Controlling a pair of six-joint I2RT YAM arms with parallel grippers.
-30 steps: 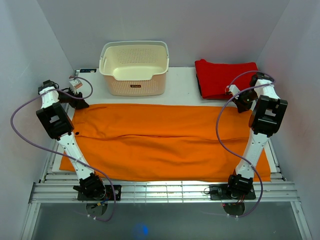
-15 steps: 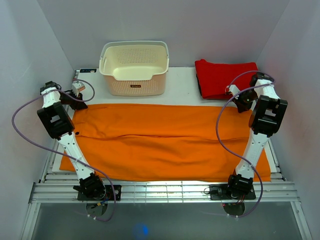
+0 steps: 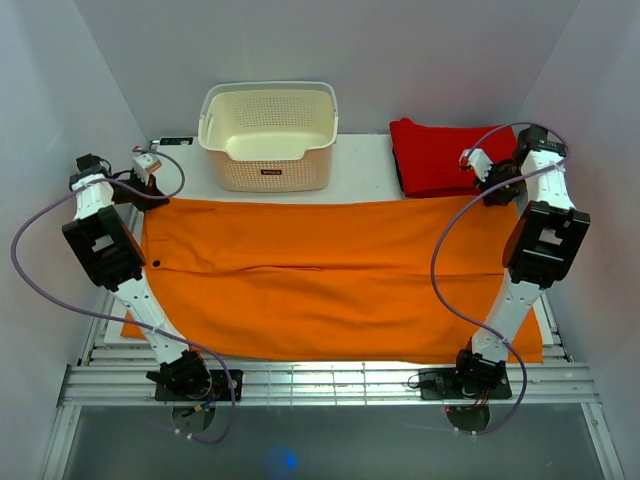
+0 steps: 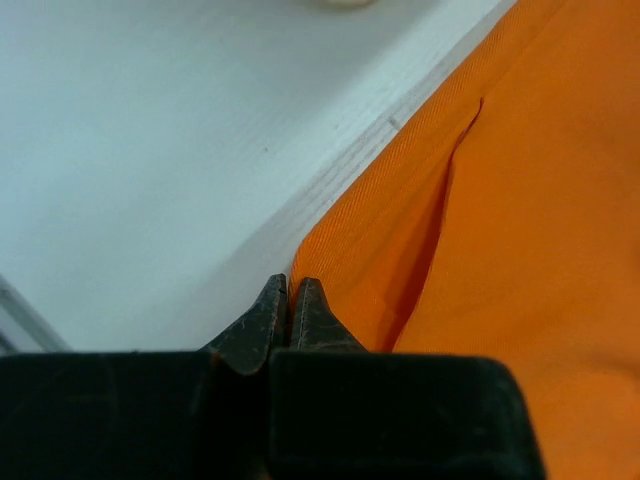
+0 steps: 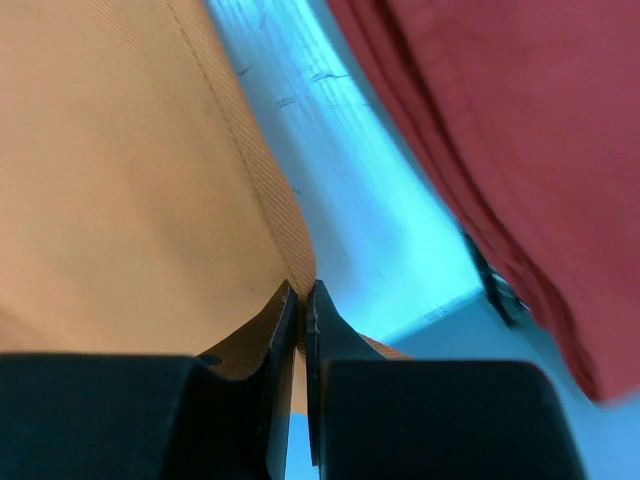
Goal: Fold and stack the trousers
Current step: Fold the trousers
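Observation:
The bright orange trousers (image 3: 330,280) lie spread across the table, their far edge pulled straight and taut between both arms. My left gripper (image 3: 150,192) is shut on the trousers' far left corner (image 4: 330,262); the black fingertips (image 4: 262,312) pinch the cloth edge. At the far right corner my right gripper (image 3: 497,192) is shut on the hem (image 5: 285,235), the cloth caught between its fingers (image 5: 330,325). The trousers' near edge hangs over the table's front.
A cream perforated basket (image 3: 268,135) stands at the back centre. A folded red cloth (image 3: 440,152), also in the right wrist view (image 5: 520,150), lies at the back right, just behind my right gripper. White walls close in on both sides.
My left gripper shut on the trousers' far left corner. Both grippers then moved up, lifting and drawing the far edge straight.

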